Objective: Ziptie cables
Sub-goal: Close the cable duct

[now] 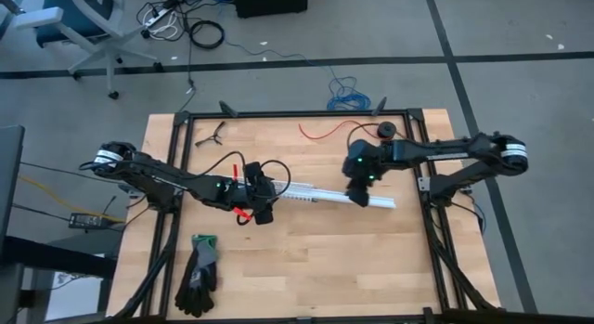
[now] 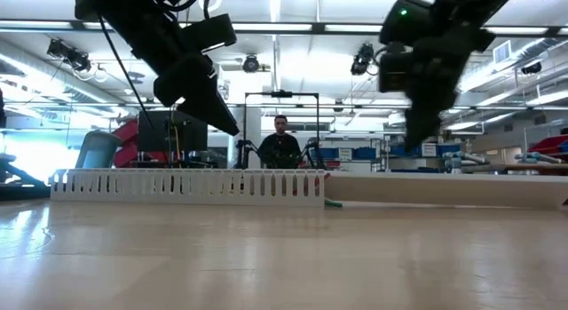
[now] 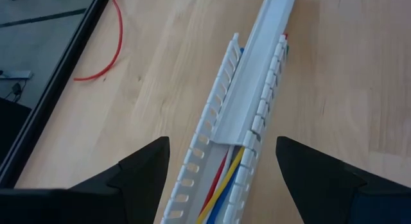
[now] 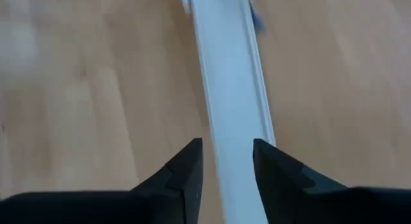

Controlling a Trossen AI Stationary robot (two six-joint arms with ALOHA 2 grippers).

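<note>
The white slotted channel [image 1: 311,195] lies flat on the table, running left to right. In the left wrist view the cables [image 3: 225,179], yellow, blue and red wires, lie inside the channel [image 3: 212,108]. A plain white cover [image 3: 257,63] rests over the channel's farther stretch. My left gripper [image 3: 223,166] is open and hovers above the uncovered end, one finger on either side of it [image 1: 263,203]. My right gripper [image 4: 228,163] is open over the cover [image 4: 228,76] near the channel's right end [image 1: 360,196]. In the low view both grippers stand clear above the channel [image 2: 186,184].
A pair of black gloves [image 1: 197,273] lies near the front left. A thin red wire [image 1: 325,131], a small black tool [image 1: 212,132] and a black round part [image 1: 383,129] lie at the far side. A person [image 2: 281,141] stands beyond the table.
</note>
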